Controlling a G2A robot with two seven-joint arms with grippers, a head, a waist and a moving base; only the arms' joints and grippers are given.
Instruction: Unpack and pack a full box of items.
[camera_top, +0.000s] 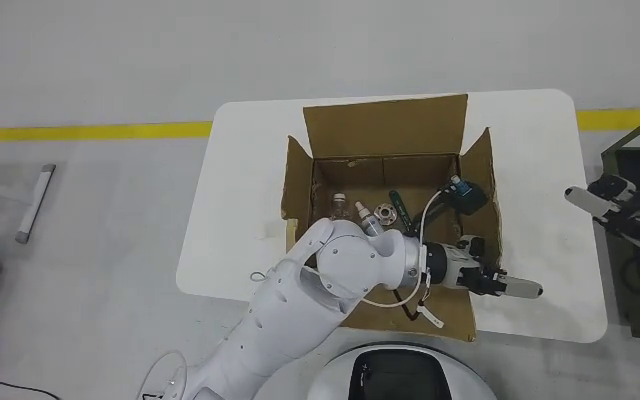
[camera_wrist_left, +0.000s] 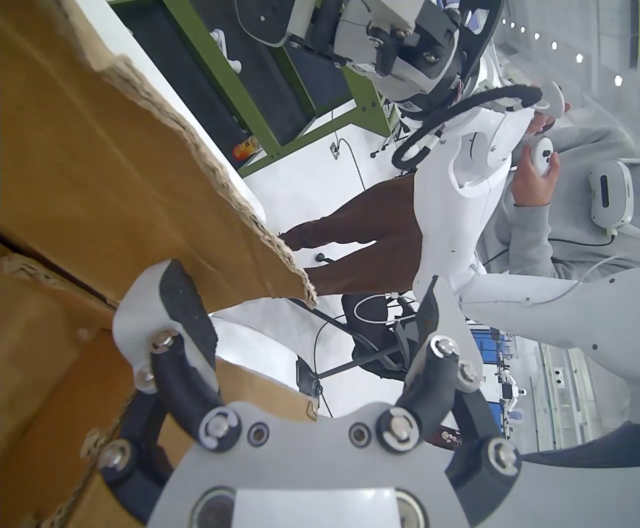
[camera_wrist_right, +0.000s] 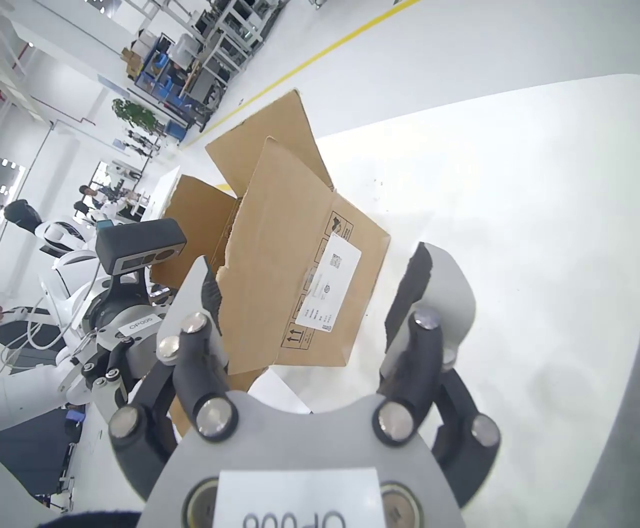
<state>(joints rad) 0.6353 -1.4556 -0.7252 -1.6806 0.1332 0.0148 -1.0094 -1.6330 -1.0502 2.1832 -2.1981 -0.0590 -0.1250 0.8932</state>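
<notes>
Your left gripper (camera_wrist_left: 302, 277) hung spread and empty at the box's (camera_top: 390, 130) right wall, beside a torn flap | your right gripper (camera_wrist_right: 312, 255) gaped empty near the table's (camera_top: 540, 140) right edge, bare tabletop between | box mid-table, flaps open, held small bottles (camera_top: 365, 216) and a green item (camera_top: 466, 193).

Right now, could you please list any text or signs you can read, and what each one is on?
"OP005": left wrist tag.
"OP006", upside down, partly cut off: right wrist tag.
Two up arrows: printed on the box.
White label on the box: too small to read.
</notes>
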